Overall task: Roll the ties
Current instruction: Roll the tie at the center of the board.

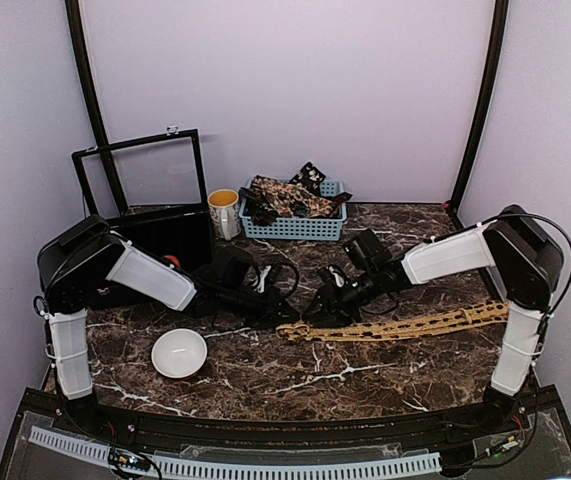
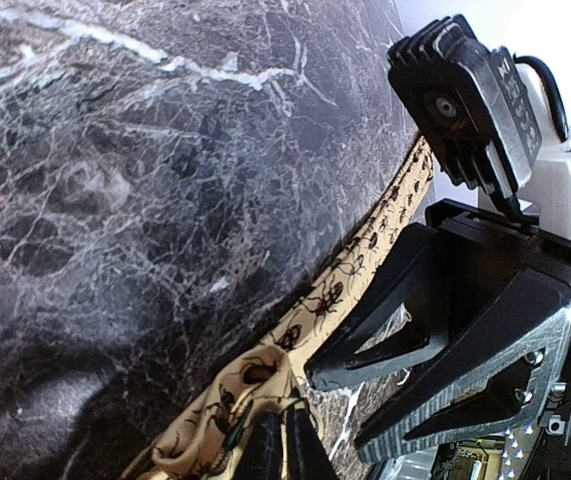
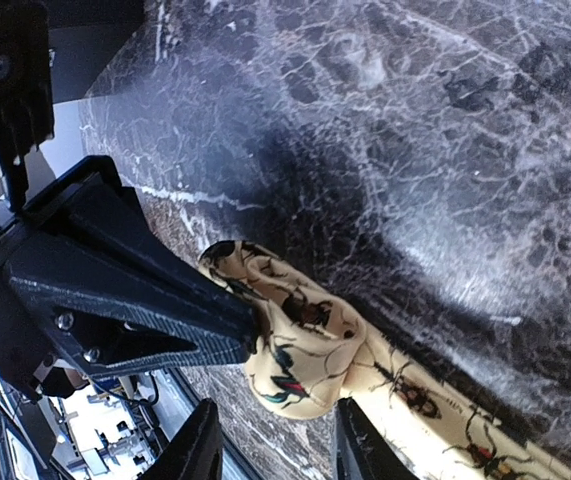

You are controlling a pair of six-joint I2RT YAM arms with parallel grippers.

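A mustard-tan tie (image 1: 405, 325) with dark insect prints lies flat across the marble table, running right from the centre. Its left end is curled into a small loose coil (image 3: 305, 345). My left gripper (image 2: 287, 425) is shut on that curled end, the fabric pinched between its thin fingers. My right gripper (image 3: 280, 408) is open, one finger on each side of the coil's lower edge. In the top view both grippers meet at the tie's left end, left gripper (image 1: 277, 318) and right gripper (image 1: 317, 316). More dark printed ties (image 1: 290, 196) fill the basket.
A pale blue basket (image 1: 295, 228) stands at the back centre with a white mug (image 1: 223, 213) to its left. A white bowl (image 1: 179, 352) sits front left. A black open-lidded case (image 1: 155, 225) is at the back left.
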